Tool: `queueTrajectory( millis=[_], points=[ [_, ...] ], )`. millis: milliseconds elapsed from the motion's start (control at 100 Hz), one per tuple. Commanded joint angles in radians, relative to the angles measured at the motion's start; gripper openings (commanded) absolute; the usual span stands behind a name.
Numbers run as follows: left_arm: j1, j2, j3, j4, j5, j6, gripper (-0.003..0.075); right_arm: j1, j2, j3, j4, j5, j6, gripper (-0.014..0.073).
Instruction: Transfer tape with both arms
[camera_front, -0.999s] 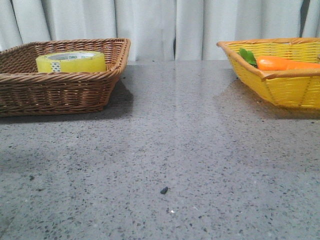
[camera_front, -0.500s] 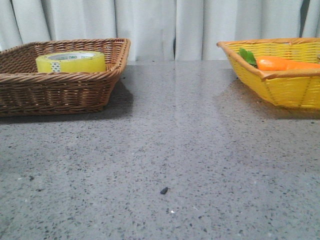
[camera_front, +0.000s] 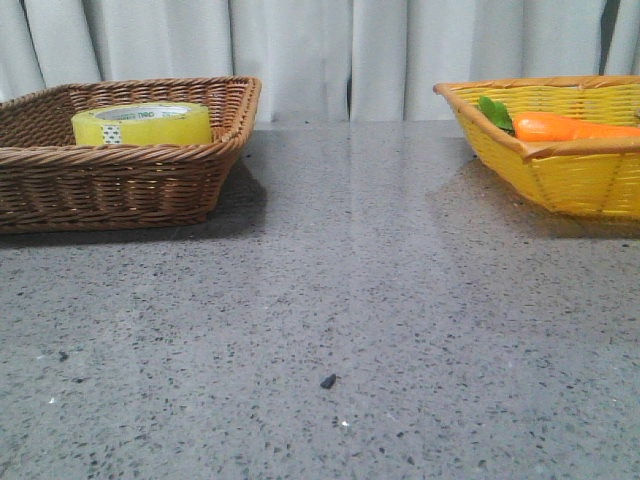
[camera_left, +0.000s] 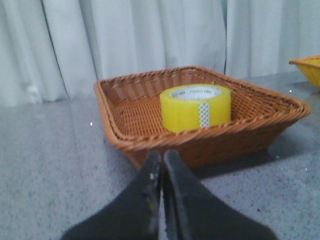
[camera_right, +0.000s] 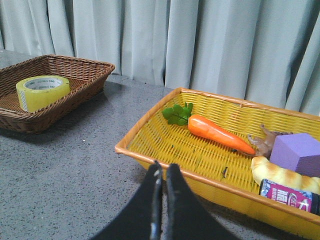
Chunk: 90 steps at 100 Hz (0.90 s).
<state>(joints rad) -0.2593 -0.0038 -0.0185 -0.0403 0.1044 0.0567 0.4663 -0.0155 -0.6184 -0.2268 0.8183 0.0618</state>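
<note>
The yellow tape roll (camera_front: 142, 124) lies flat in the brown wicker basket (camera_front: 120, 185) at the far left of the table. It also shows in the left wrist view (camera_left: 195, 106) and the right wrist view (camera_right: 42, 92). My left gripper (camera_left: 162, 156) is shut and empty, short of the brown basket's near rim (camera_left: 210, 137). My right gripper (camera_right: 162, 169) is shut and empty, just before the yellow basket's near rim (camera_right: 200, 177). Neither arm shows in the front view.
The yellow basket (camera_front: 570, 180) at the far right holds an orange carrot (camera_front: 565, 127) with green leaves, a purple block (camera_right: 299, 154), a bread-like item (camera_right: 282, 175) and a small packet (camera_right: 287, 195). A small dark speck (camera_front: 328, 380) lies on the grey table. Curtains hang behind.
The shadow on the near left of the table has faded away. The tape and both baskets have not moved.
</note>
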Motion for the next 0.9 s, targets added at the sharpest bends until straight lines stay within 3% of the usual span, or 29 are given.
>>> queueTrajectory(
  millis=[0, 290, 889],
  points=[
    [0.022, -0.035, 0.013, -0.059, -0.052, -0.010, -0.0021, -0.004, -0.006, -0.019, -0.022, -0.084, -0.001, -0.0067],
    [0.044, -0.032, 0.030, -0.095, 0.186, -0.013, -0.0021, -0.004, -0.006, -0.019, -0.022, -0.084, -0.001, -0.0067],
    [0.044, -0.032, 0.030, -0.117, 0.190, -0.015, -0.0021, -0.004, -0.006, -0.019, -0.022, -0.084, -0.001, -0.0067]
  ],
)
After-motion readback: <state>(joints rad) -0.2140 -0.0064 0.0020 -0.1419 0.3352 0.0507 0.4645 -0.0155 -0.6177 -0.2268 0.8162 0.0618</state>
